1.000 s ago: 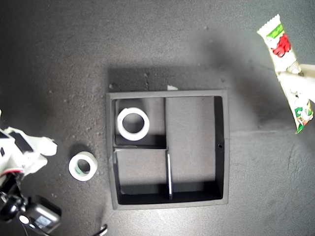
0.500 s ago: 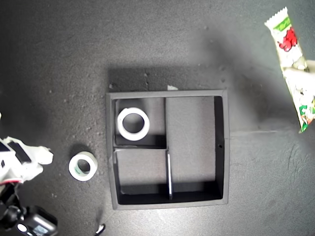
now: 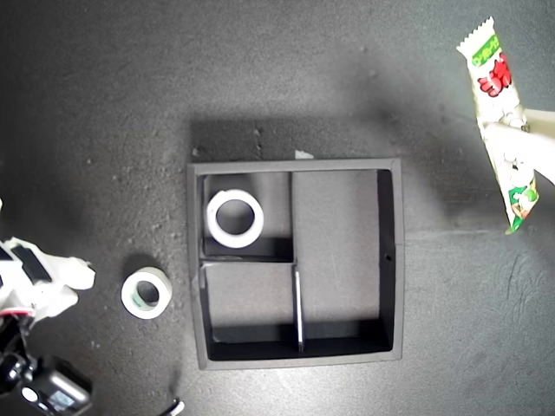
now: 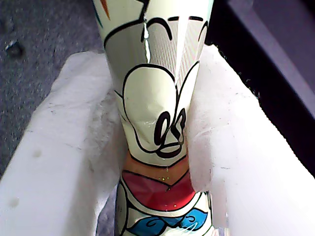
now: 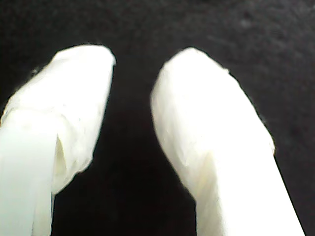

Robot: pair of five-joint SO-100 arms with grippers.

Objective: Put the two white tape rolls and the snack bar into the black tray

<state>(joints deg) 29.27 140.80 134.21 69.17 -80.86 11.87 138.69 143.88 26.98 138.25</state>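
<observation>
The snack bar [image 3: 496, 113] hangs at the exterior view's upper right, beside the black tray [image 3: 295, 164]. My first gripper [image 3: 512, 132] is shut on it, its white padded fingers [image 4: 64, 162] pressing both sides of the cartoon wrapper [image 4: 157, 113]. A plain white tape roll [image 3: 235, 217] lies in the tray's small upper-left section. The tape roll with the greenish inner rim [image 3: 146, 294] sits on the table just off the tray's left wall in the exterior view. My second gripper [image 3: 52, 279] is at that view's lower left, open with nothing between its fingers [image 5: 74, 98].
The tray's long section and its other small section hold nothing. The second arm's dark body [image 3: 52, 390] fills the exterior view's lower left corner. A small pale scrap [image 3: 303, 155] lies against the tray's top wall. The surface is dark grey all round.
The snack bar has swung a little in my first gripper, its lower end now nearer the tray. My second gripper has drawn back down and left, away from the greenish tape roll.
</observation>
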